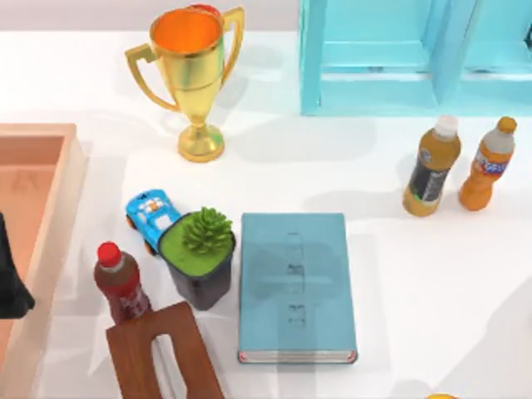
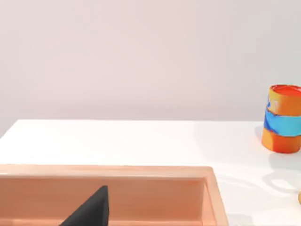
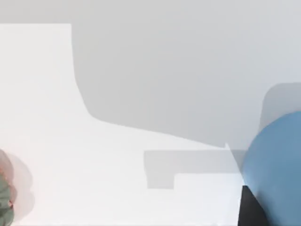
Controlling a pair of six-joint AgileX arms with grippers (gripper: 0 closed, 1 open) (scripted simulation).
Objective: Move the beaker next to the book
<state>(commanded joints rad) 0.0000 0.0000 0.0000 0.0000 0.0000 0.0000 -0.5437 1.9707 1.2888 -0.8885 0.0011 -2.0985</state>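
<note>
The book point(image 1: 295, 287), a flat dusty teal hardcover, lies in the middle of the table near its front edge. The beaker point(image 3: 277, 165) looms large as a round blue shape in the right wrist view. It overlaps a dark part of my right gripper point(image 3: 250, 209), and its shadow falls on the surface behind it. Whether the gripper holds the beaker cannot be made out. My left gripper point(image 1: 10, 283) hangs at the table's left edge over a salmon-coloured tray point(image 1: 50, 249); the left wrist view shows a dark piece of my left gripper point(image 2: 89, 212) above that tray point(image 2: 141, 172).
Left of the book stand a potted succulent point(image 1: 202, 249), a blue toy car point(image 1: 150, 214), a red-capped bottle point(image 1: 120, 283) and a brown wooden piece point(image 1: 162, 353). A gold trophy point(image 1: 193, 75) and turquoise shelf unit point(image 1: 407, 54) stand at the back. Two orange bottles point(image 1: 432, 166) are right. An orange-and-blue can point(image 2: 282, 118) stands far off.
</note>
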